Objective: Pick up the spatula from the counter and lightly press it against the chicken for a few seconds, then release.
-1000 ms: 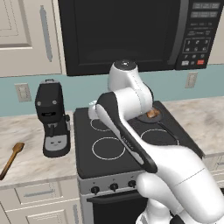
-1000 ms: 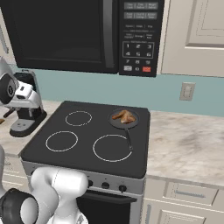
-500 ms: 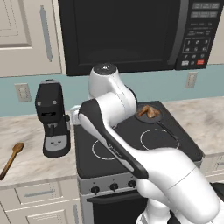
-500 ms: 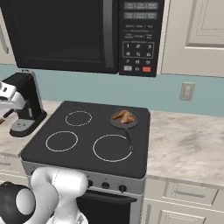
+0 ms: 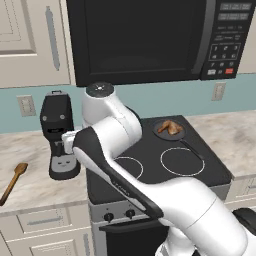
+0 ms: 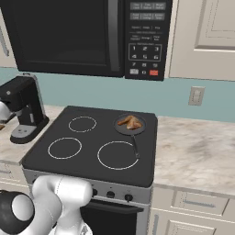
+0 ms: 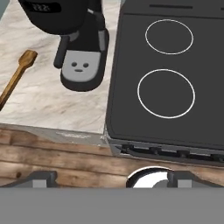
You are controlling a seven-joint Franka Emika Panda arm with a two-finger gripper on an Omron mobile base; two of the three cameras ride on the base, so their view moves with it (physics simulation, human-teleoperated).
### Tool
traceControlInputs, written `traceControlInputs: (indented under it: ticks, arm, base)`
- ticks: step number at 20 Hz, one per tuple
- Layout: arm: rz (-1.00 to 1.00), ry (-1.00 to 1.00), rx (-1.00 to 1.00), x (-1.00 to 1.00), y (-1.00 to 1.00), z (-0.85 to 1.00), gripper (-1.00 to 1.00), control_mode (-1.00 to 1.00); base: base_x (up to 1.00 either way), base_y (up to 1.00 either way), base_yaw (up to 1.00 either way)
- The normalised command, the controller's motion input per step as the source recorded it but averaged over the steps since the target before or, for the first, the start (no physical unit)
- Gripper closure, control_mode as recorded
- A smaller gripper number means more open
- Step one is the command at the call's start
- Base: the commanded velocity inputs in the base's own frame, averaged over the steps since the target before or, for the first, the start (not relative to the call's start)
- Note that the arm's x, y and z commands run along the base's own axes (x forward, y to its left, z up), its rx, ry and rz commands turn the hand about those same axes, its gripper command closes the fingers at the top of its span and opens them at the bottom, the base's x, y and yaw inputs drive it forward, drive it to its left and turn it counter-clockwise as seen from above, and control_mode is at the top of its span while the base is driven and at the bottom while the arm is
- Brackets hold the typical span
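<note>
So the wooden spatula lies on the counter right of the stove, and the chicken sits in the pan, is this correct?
Not quite. The spatula lies on the counter left of the stove, beyond the coffee machine; the left base view shows it. The chicken does sit in the pan.

A black coffee machine [image 6: 23,108] stands just left of the black stove [image 6: 92,137]. A microwave [image 6: 82,36] hangs above the stove. A small pan [image 6: 128,131] sits on the stove's back-right burner.
</note>
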Motion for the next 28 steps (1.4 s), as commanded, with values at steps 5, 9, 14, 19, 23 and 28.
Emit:
traceControlInputs:
  ticks: [5,9,14,19,23,28]
  arm:
    - [0.00,0.00,0.03,-0.25,0.41,-0.15,-1.00,-1.00]
    - [0.00,0.00,0.04,-0.12,0.35,-0.07,-1.00,-1.00]
    - [0.00,0.00,0.01,-0.04,0.41,-0.10,-1.00,-1.00]
    - [0.00,0.00,0.00,-0.01,0.43,-0.11,-1.00,-1.00]
    - [0.00,0.00,0.00,0.00,0.38,-0.04,-1.00,-1.00]
    - [0.00,-0.02,0.01,0.00,0.27,-0.10,-1.00,-1.00]
  base:
    - [0.00,0.00,0.00]
    - [0.00,0.00,0.00]
    - [0.00,0.00,0.00]
    - [0.00,0.00,0.00]
    - [0.00,0.00,0.00]
    - [0.00,0.00,0.00]
